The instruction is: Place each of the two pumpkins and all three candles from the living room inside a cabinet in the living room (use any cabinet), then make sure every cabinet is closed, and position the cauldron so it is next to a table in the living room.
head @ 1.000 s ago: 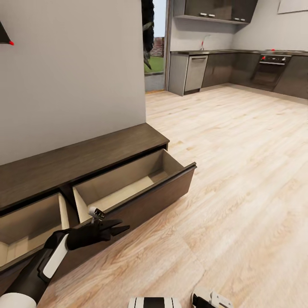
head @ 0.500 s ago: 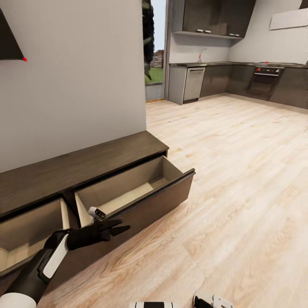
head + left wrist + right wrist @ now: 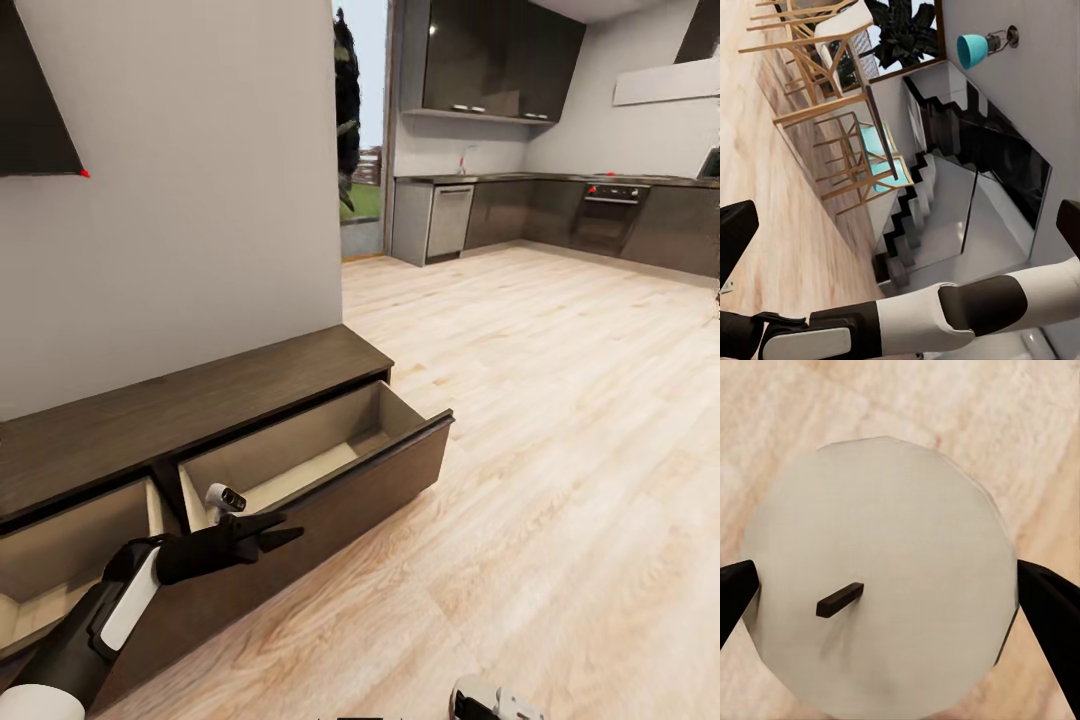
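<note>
The long dark-brown cabinet (image 3: 180, 400) runs along the white wall in the head view, with two drawers pulled out. The right drawer (image 3: 350, 480) and the left drawer (image 3: 70, 540) both show pale bare insides. My left gripper (image 3: 275, 533) hovers in front of the right drawer's front panel, open and holding nothing; its fingers (image 3: 739, 225) stand wide apart in the left wrist view. In the right wrist view a cream candle (image 3: 885, 510) with a short dark wick sits between the fingers of my right gripper (image 3: 889, 600), which is shut on it above the wood floor.
Light wood floor (image 3: 560, 420) stretches to the right toward a dark kitchen (image 3: 520, 210) with an oven and dishwasher. A doorway (image 3: 360, 150) opens beyond the wall's end. The left wrist view looks past my own arm at wooden chairs (image 3: 832, 97) and a staircase (image 3: 915, 217).
The head view has tilted upward, so the kitchen sits lower in the picture. The left arm holds the same pose by the open drawer.
</note>
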{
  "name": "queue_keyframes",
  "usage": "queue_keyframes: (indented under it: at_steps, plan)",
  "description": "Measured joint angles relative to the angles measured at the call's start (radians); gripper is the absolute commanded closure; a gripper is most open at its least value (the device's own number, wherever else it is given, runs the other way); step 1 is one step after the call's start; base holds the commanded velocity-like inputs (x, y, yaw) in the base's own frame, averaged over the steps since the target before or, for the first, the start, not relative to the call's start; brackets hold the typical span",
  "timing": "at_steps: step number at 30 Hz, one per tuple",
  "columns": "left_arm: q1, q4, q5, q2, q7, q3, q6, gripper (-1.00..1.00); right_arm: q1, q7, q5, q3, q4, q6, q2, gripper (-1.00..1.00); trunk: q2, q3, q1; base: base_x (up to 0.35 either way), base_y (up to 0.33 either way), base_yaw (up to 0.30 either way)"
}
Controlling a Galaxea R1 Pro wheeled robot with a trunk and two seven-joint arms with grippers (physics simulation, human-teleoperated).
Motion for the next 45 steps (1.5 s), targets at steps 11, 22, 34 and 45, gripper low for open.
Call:
queue_keyframes:
  at_steps: [11, 22, 34, 45]
  plan:
    - [0.0, 0.0, 0.0, 0.0, 0.008, 0.0, 0.0, -1.0, 0.0, -0.002, -0.008, -0.003, 0.0, 0.0, 0.0, 1.0, 0.003, 0.043, -0.005, 0.0, 0.0, 0.0]
    - [-0.001, 0.001, 0.0, 0.0, 0.013, 0.0, 0.0, -1.0, 0.0, -0.002, -0.01, -0.004, 0.0, 0.0, 0.001, 1.0, 0.005, 0.085, -0.01, 0.0, 0.0, 0.0]
    - [-0.001, 0.001, 0.0, 0.0, 0.012, 0.0, 0.0, -1.0, 0.0, -0.003, -0.01, -0.003, 0.0, 0.002, 0.002, 1.0, 0.082, 0.123, -0.052, -0.184, 0.0, 0.013]
    - [-0.001, 0.001, 0.0, 0.0, 0.012, 0.0, 0.0, -1.0, 0.0, -0.003, -0.011, -0.003, 0.0, 0.005, 0.003, 1.0, 0.159, 0.152, -0.094, -0.307, 0.0, 0.227]
